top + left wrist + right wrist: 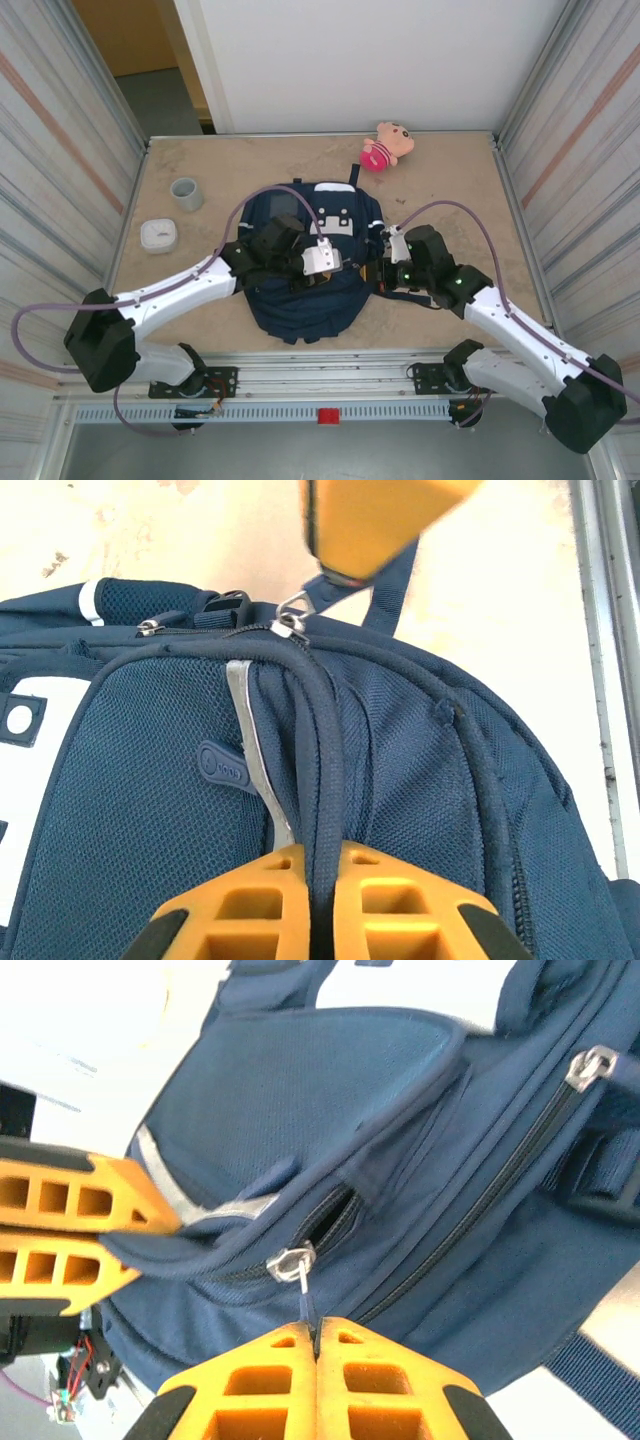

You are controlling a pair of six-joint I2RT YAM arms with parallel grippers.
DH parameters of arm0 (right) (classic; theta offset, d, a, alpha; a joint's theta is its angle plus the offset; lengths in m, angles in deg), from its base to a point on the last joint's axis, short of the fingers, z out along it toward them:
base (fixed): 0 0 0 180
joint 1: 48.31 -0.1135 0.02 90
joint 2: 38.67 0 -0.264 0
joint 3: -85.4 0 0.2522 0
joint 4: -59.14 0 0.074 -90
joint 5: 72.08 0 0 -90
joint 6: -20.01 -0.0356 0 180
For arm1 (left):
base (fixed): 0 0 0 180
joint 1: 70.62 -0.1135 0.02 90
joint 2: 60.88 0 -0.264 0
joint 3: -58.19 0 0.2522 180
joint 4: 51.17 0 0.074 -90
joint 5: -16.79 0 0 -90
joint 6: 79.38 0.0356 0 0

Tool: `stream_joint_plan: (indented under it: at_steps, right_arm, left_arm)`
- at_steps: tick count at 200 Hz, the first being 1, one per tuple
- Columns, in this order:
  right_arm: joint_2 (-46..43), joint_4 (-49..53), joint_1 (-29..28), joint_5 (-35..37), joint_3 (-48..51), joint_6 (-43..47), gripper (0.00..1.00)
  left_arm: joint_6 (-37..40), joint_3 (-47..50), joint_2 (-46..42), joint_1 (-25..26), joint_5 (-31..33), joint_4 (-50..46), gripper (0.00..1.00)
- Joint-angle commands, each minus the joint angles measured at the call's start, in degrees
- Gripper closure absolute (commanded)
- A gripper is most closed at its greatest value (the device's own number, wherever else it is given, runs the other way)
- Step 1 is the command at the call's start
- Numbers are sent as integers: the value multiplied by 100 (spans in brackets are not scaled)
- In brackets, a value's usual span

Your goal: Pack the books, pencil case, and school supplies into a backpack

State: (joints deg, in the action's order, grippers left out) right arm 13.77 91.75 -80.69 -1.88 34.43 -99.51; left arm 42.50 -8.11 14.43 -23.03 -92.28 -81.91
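Note:
The navy backpack lies flat in the middle of the table, its white patch toward the far side. My left gripper is shut on a ridge of the backpack's blue fabric beside a zipper line. My right gripper is shut on the pull tab of a silver zipper slider, with a short stretch of that zipper open behind it. The two grippers are close together, left gripper over the backpack's middle and right gripper at its right side. The books, pencil case and school supplies are out of view.
A pink-and-tan plush toy lies at the far edge of the table. A grey cup and a white rounded box stand to the left of the backpack. Corrugated walls close in both sides.

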Motion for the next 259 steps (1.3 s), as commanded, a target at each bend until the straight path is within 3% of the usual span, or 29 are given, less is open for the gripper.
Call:
stream_joint_plan:
  at_steps: [1, 44, 90, 104, 113, 130, 139, 150, 171, 201, 259]
  right_arm:
    - [111, 104, 232, 501, 81, -74, 100]
    - [848, -443, 267, 428, -111, -255, 100]
    - [1336, -936, 259, 286, -163, -366, 100]
    - [1331, -844, 258, 304, -227, -329, 100]
    - [1263, -654, 259, 400, -304, -297, 87]
    - [1061, -113, 284, 644, -568, -201, 53]
    - [935, 205, 285, 778, -744, -163, 42]
    - [782, 496, 285, 896, -974, -125, 24]
    - [581, 798, 261, 961, -1281, -99, 0]
    - [675, 971, -87, 1075, -1475, -52, 1]
    - [1747, 794, -1111, 1463, -1198, -317, 1]
  left_arm:
    - [-23, 111, -420, -78, -653, -79, 99]
    - [176, 251, -522, 39, -1267, 288, 99]
    - [210, 268, -465, 75, -1275, 380, 99]
    - [-4, 268, -479, 87, -1068, 375, 88]
    - [-303, 287, -522, 91, -794, 407, 72]
    - [-1105, 259, -671, 77, 33, 415, 46]
    - [-1613, 157, -749, 75, 535, 246, 33]
    - [-2279, -20, -843, 36, 1061, -72, 23]
    - [-3453, -284, -1101, -44, 1989, -784, 11]
    - [-4959, -266, -1628, -435, 2785, -1726, 7]
    - [-6145, 891, -1990, -822, 2724, -1817, 8]
